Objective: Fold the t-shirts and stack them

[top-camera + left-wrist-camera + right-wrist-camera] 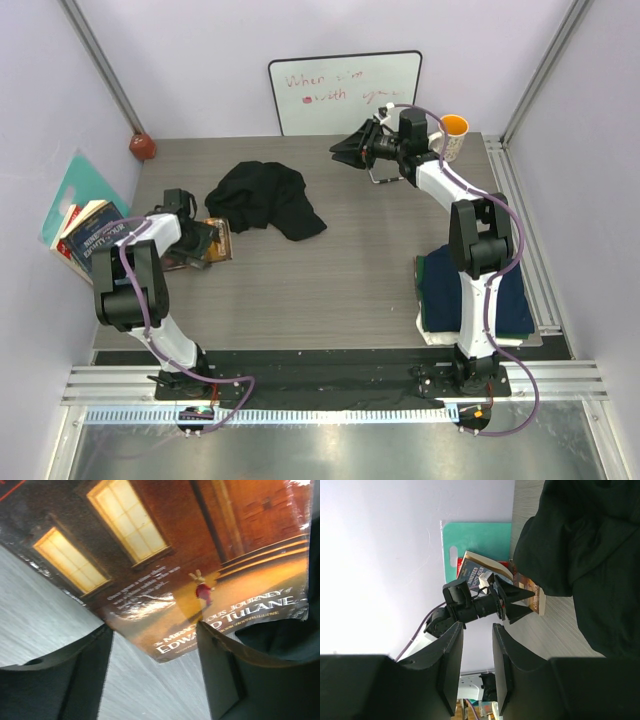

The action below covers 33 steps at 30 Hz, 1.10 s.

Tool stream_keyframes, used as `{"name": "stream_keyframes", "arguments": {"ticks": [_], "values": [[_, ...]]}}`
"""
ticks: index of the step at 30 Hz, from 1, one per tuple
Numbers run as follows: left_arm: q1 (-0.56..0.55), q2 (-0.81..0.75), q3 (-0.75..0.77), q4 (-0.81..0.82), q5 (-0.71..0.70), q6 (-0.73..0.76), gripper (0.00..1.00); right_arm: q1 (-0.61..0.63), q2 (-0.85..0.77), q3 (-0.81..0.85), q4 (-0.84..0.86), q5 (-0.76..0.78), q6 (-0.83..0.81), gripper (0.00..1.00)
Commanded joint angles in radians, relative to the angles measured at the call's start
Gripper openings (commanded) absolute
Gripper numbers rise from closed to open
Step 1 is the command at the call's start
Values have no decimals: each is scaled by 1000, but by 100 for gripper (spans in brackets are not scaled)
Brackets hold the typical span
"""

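At the far left, a pile of books [88,235] is seen at the edge of the counter [350,285], left of the left claw [198,240]. The left claw is held open, with its fingers [65,675] spread wide, and nothing is gripped in it. A book with a rabbit on its cover [200,555] is laid flat right under this claw. Whether the book is touched cannot be told. The black t-shirt [262,197] is found just to the right of the left claw and a little farther back, between the two claws. It is bunched up in a heap. It has not been spread flat, and no fold has been made in it. It is not touched by either claw. The right claw [348,150] is lifted off the counter, to the right of the heap and apart from it. Its fingers are parted only a little, and nothing is held between them. Well away from the right claw, down beside that arm's base, a stack of folded t-shirts [510,300] is laid, with a navy one on top and a white edge showing underneath. So part of the job looks done, since some shirts are already folded and stacked. The black t-shirt is what is left. It has yet to be picked up, spread out, folded and put on the stack.
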Motion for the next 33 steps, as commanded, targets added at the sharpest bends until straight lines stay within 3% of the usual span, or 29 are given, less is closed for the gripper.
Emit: {"name": "stream_keyframes", "arguments": {"ticks": [1,2,3,9,25,33], "values": [[-13,43,-43,-64,-63,14,62,-7,2,20,53,-15,12,36],[-15,27,-40,-66,-61,18,58,-8,2,21,54,-13,14,36],[-13,24,-42,-66,-60,18,48,-8,4,21,53,-13,12,36],[-15,24,-23,-64,-40,77,29,-8,21,30,68,-13,26,36],[-190,158,170,-181,61,420,13,-8,39,30,104,-16,51,35],[-231,61,107,-234,100,535,7,-8,41,32,102,-15,48,35]]}}
